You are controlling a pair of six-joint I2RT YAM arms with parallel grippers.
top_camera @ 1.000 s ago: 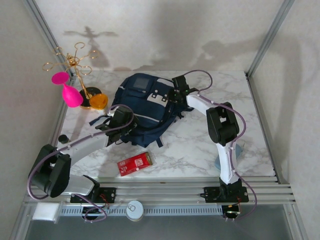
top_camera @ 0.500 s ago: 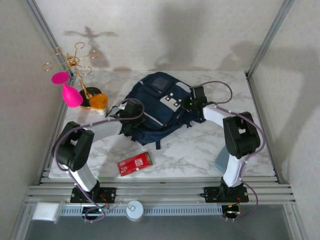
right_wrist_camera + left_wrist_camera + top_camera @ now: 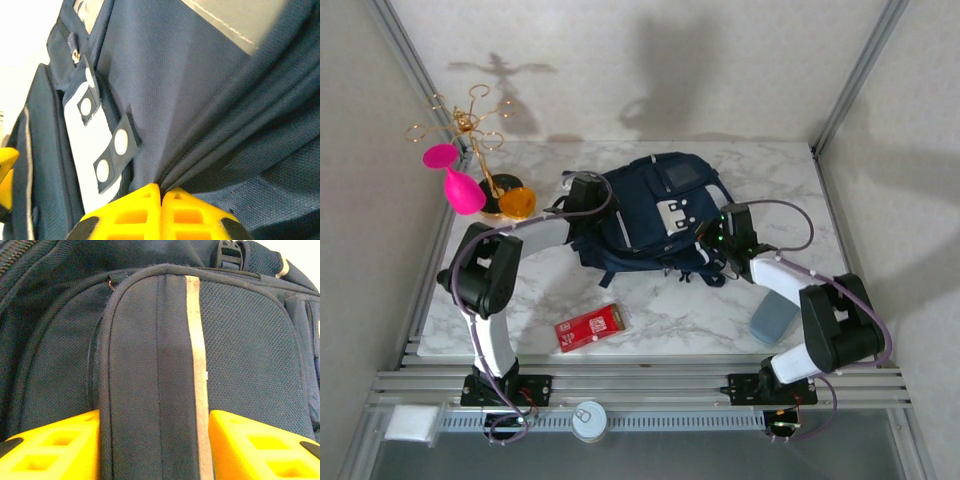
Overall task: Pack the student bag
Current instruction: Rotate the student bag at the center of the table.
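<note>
The right hand point(image 3: 161, 199) is clamped on a fold of the navy-blue striped fabric backpack point(image 3: 645, 215), while the left hand point(image 3: 154, 440) straddles its pale-striped ridge point(image 3: 165, 365), whether gripping or loose being impossible to tell.

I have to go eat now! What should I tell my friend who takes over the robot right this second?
Left gripper: straddles a padded, striped ridge of the backpack; I cannot tell if it is squeezing.
Right gripper: shut, pinching a fold of the backpack's fabric.
Things: the backpack lies mid-table, between the two arms. A red box lies in front of it, outside the backpack.
Done: both grippers are on the backpack; nothing looks packed yet.
Left: probably open the backpack and put the red box inside.
</note>
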